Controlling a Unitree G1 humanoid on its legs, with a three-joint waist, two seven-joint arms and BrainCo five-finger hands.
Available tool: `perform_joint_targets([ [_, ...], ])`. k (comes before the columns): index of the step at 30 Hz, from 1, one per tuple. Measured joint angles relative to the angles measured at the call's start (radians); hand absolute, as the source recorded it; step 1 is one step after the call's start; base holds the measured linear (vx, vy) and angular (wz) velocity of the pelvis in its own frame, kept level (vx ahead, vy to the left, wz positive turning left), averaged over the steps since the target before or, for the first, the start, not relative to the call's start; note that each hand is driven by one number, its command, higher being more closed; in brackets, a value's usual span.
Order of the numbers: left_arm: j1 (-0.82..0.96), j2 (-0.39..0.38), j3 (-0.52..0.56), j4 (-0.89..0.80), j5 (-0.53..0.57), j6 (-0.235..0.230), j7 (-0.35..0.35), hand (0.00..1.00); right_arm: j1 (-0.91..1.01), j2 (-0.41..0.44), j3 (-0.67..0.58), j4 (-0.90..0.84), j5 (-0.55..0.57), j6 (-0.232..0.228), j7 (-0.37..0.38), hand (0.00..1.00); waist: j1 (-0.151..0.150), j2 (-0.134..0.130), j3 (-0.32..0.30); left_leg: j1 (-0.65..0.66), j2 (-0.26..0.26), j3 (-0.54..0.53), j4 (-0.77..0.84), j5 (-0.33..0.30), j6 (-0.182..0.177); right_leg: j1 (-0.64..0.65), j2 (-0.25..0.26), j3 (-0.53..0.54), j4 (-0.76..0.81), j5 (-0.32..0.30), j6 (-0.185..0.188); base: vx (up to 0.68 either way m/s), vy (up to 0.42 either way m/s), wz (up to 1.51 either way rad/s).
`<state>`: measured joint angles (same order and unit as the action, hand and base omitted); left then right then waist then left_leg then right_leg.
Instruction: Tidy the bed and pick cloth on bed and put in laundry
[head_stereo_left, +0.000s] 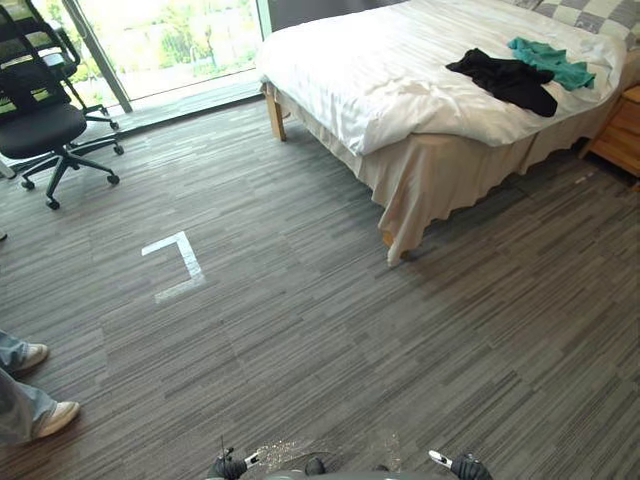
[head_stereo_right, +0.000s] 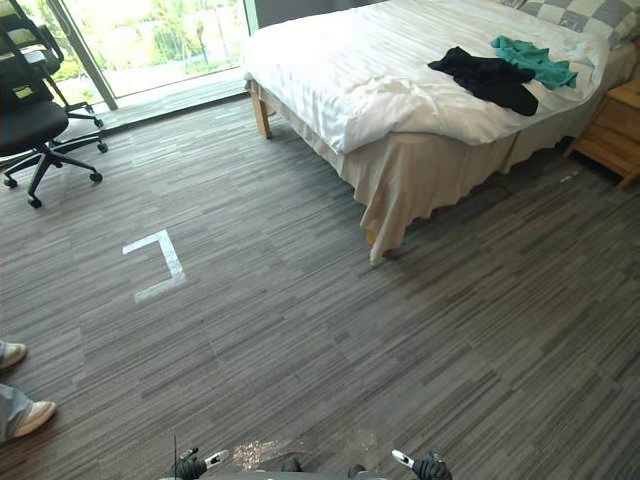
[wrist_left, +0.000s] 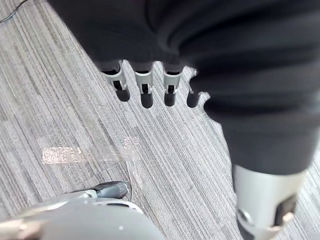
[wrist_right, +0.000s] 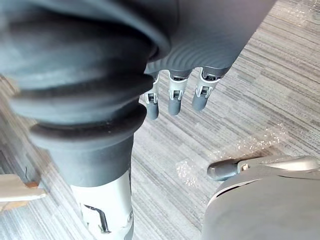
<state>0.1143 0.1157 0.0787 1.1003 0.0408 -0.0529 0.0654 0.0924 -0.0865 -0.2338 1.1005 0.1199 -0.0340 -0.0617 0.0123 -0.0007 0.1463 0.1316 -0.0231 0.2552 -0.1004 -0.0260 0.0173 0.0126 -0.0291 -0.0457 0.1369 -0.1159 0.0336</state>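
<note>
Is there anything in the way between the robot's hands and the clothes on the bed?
Nothing stands on the carpet between. The left hand and right hand hang open above it. The black cloth and green cloth lie on the bed. The office chair stands off to the left.

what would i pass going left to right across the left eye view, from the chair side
office chair → white tape mark on the carpet → bed → black cloth lying on it → green cloth touching the black one → wooden nightstand
</note>
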Motion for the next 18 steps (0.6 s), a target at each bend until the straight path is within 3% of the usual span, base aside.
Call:
perform_joint_targets([
  [3,-0.009,0.022,-0.007,0.0,-0.001,0.0,0.0,0.0,-0.013,0.01,-0.003,-0.019,0.009,0.0,0.0,0.0,-0.003,-0.024,0.022,-0.014,0.001,0.081,0.005,-0.011,0.005,-0.12,-0.041,-0.048,0.16,-0.074,0.019,-0.07,-0.011,-0.75],
  [4,-0.007,0.03,-0.006,0.002,-0.001,0.001,0.001,0.0,-0.016,0.019,-0.006,-0.018,0.02,0.0,0.0,0.0,-0.003,-0.035,0.032,-0.012,0.006,0.119,0.006,-0.021,-0.001,-0.155,-0.093,-0.141,0.215,-0.083,0.041,-0.03,-0.002,-1.03],
  [5,-0.011,0.035,-0.005,0.012,-0.003,0.003,0.003,0.0,-0.02,0.019,-0.014,-0.018,0.037,-0.001,0.0,0.0,-0.007,-0.042,0.04,-0.013,0.027,0.154,0.032,-0.042,-0.005,-0.177,-0.136,-0.23,0.263,-0.083,0.04,0.01,-0.037,-1.03],
  [6,-0.011,0.035,-0.005,0.013,-0.003,0.004,0.003,0.0,-0.02,0.021,-0.028,-0.019,0.039,-0.001,0.0,0.0,-0.012,-0.041,0.042,-0.013,0.045,0.166,0.051,-0.054,-0.014,-0.183,-0.149,-0.272,0.281,-0.084,0.036,0.1,-0.097,-0.88],
  [8,-0.03,0.032,-0.006,0.023,-0.01,0.005,0.004,0.0,-0.019,0.023,-0.046,-0.02,0.055,-0.006,-0.003,0.0,-0.038,-0.021,0.047,-0.012,0.13,0.191,0.101,-0.089,-0.057,-0.195,-0.146,-0.37,0.277,-0.09,0.025,0.18,-0.139,-0.62],
  [9,-0.054,0.029,-0.006,0.023,-0.01,0.005,0.004,0.0,-0.02,0.021,-0.051,-0.028,0.071,-0.008,-0.004,0.0,-0.052,-0.006,0.053,-0.011,0.183,0.199,0.11,-0.098,-0.083,-0.217,-0.113,-0.364,0.224,-0.083,0.019,0.25,-0.196,-0.43],
  [11,-0.109,0.014,-0.005,0.022,-0.01,0.0,0.004,0.0,-0.024,0.008,-0.06,-0.03,0.082,-0.015,-0.003,0.0,-0.055,0.02,0.065,-0.011,0.251,0.2,0.106,-0.106,-0.121,-0.286,-0.081,-0.351,0.093,0.004,0.022,0.34,-0.256,-0.43],
  [12,-0.147,-0.001,-0.005,0.023,-0.01,-0.002,0.004,0.0,-0.024,0.002,-0.063,-0.03,0.089,-0.016,-0.004,0.0,-0.061,0.029,0.071,-0.009,0.273,0.189,0.096,-0.109,-0.149,-0.35,-0.085,-0.327,-0.019,0.107,0.064,0.3,-0.219,-0.34],
  [14,-0.189,-0.014,0.004,0.037,-0.009,-0.011,0.002,0.0,-0.008,0.008,-0.064,-0.026,0.11,-0.016,-0.004,0.0,-0.081,0.014,0.081,0.03,0.267,0.175,0.079,-0.104,-0.198,-0.413,-0.141,-0.286,-0.109,0.175,0.111,0.34,-0.249,0.05],
  [15,-0.194,-0.019,0.004,0.039,-0.007,-0.017,0.002,0.0,0.019,0.022,-0.066,-0.026,0.116,-0.016,-0.004,0.0,-0.095,0.01,0.085,0.08,0.279,0.173,0.073,-0.116,-0.232,-0.405,-0.156,-0.263,-0.134,0.187,0.112,0.49,-0.412,0.38],
  [16,-0.187,-0.021,0.006,0.038,-0.006,-0.023,0.002,0.0,0.04,0.031,-0.07,-0.03,0.118,-0.018,-0.004,0.0,-0.108,0.004,0.081,0.111,0.287,0.17,0.073,-0.125,-0.25,-0.39,-0.157,-0.252,-0.127,0.188,0.105,0.53,-0.47,0.31],
  [17,-0.186,-0.052,0.013,0.038,0.0,-0.034,0.001,0.0,0.043,0.014,-0.085,-0.035,0.123,-0.02,0.0,0.0,-0.114,0.057,0.085,0.148,0.347,0.171,0.08,-0.119,-0.273,-0.421,-0.124,-0.254,-0.012,0.311,0.038,0.61,-0.601,0.02],
  [18,-0.187,-0.077,0.015,0.028,0.0,-0.046,0.002,0.0,0.036,-0.012,-0.089,-0.036,0.122,-0.03,0.0,0.0,-0.105,0.1,0.083,0.135,0.398,0.17,0.128,-0.065,-0.265,-0.474,-0.091,-0.268,0.113,0.25,-0.025,0.49,-0.522,-0.16],
])
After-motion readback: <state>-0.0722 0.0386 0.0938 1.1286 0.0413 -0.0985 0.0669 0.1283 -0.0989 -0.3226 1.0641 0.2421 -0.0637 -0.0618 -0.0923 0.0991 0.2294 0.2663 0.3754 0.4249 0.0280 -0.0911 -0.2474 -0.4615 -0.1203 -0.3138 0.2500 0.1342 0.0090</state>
